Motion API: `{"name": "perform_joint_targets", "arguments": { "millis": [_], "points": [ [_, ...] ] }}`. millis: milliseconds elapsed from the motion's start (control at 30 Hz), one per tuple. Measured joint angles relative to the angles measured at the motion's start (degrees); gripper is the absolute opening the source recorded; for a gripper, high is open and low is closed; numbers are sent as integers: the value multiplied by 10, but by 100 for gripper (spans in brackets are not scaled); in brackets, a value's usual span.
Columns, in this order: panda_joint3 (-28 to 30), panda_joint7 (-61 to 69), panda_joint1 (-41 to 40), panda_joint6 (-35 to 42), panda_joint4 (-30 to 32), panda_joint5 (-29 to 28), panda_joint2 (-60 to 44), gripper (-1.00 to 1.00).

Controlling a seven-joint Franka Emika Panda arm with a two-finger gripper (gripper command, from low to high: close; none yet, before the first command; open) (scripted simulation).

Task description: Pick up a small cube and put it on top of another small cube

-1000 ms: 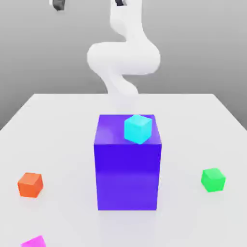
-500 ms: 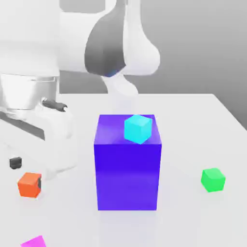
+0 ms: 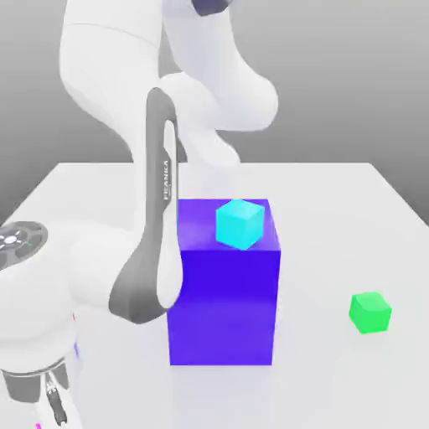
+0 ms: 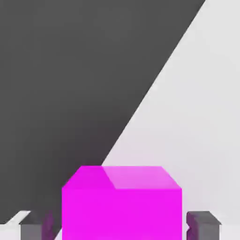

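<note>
Currently, in the hand view, the magenta cube (image 4: 122,213) lies directly between the fingers (image 4: 203,226), one on either side. The fingers are parted slightly wider than the cube; a narrow gap shows at each flank, so no hold is established. The cube's side faces run roughly parallel to the inner pads. Alignment therefore appears adequate: the next move calls for inward closure, without rotation. Uneven gaps could cause one pad to push the cube before the other makes contact.

In the exterior view, the arm (image 3: 121,272) reaches down at the exterior view's left, near the bottom edge, with the magenta cube mostly concealed there. Relative to the earlier frames, the arm has advanced and now screens the orange-red cube's former position. The cyan cube (image 3: 240,224) remains on the large blue block (image 3: 222,306); the green cube (image 3: 369,312) remains on the bench (image 3: 327,251), unmoved.
</note>
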State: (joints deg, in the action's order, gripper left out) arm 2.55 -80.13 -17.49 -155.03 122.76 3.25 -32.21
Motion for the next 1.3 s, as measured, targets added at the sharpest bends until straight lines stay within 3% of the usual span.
{"name": "perform_joint_targets", "arguments": {
  "millis": [100, 233, 667, 833, 1033, 1200, 1233, 1300],
  "points": [
    [0, 0, 0, -3, -1, 1, -4, -100],
    [3, -3, 5, 49, 16, -5, 64, -100],
    [-220, 171, 145, 37, 209, 23, 257, -100],
    [-299, 260, 323, 28, 305, 31, 343, -100],
    [-309, 241, 337, -21, 340, -43, 320, -100],
    [-272, 171, 354, -78, 337, -141, 251, -100],
    [-261, 158, 362, -89, 336, -159, 237, 100],
    [-261, 158, 362, -89, 336, -159, 237, 100]
  ]
}}
